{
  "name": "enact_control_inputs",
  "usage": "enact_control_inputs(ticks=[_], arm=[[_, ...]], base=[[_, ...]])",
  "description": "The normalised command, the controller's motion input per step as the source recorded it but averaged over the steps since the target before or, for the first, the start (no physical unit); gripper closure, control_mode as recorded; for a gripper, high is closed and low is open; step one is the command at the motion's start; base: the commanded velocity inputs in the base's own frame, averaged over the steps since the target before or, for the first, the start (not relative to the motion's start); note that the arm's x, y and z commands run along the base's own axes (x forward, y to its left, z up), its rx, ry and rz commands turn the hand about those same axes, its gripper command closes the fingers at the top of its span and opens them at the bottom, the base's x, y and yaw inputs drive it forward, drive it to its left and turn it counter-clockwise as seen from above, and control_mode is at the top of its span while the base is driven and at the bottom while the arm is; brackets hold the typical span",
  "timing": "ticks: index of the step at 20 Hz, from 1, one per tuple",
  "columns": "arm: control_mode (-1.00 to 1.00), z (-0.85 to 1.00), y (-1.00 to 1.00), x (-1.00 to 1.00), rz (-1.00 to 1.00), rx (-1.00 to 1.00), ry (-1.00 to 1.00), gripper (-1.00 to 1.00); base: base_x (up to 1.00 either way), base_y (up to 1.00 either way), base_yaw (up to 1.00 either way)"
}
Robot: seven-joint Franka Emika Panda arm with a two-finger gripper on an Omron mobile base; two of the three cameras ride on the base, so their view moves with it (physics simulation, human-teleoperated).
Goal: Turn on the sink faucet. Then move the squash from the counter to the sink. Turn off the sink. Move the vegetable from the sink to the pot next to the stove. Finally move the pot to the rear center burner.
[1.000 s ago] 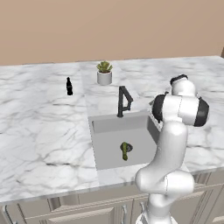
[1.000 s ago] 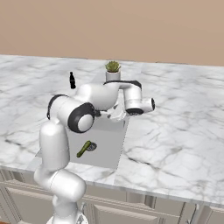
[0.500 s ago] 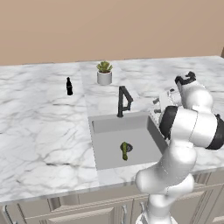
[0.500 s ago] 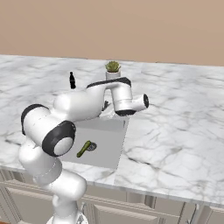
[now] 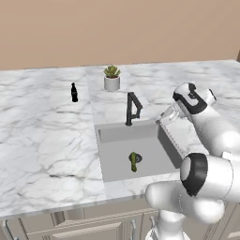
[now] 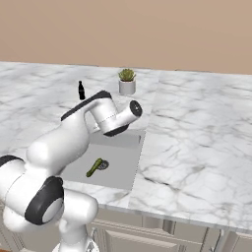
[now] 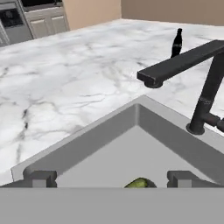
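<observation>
One marble counter (image 5: 47, 140), grey sink (image 5: 117, 164) inset; end effector (image 7: 109, 177) fully spread, empty.

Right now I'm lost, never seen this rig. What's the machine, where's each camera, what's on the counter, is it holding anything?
It's a rendered kitchen with a white robot arm on a driving base. Two pictures come from cameras on the base, behind the arm to its left and right. The third looks along the gripper; its two dark tips stand apart, open, with nothing between them. On the marble counter stand a small black bottle and a potted plant. The grey sink has a black faucet behind it, and the green squash lies in the basin by the drain.
</observation>
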Motion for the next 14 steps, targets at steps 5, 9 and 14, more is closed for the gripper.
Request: enact_control_inputs(ticks=[5, 9, 14], arm=[[-1.0, 0.0, 0.55, -0.14, -0.29, -0.19, 0.41, -1.0], [-1.0, -0.05, 0.25, -0.01, -0.25, -0.16, 0.43, -1.0], [-1.0, -0.27, 0.04, 0.0, -0.26, -0.08, 0.32, -1.0]], base=[[0.0, 0.0, 0.0], [0.0, 0.0, 0.0], [0.0, 0.0, 0.0]])
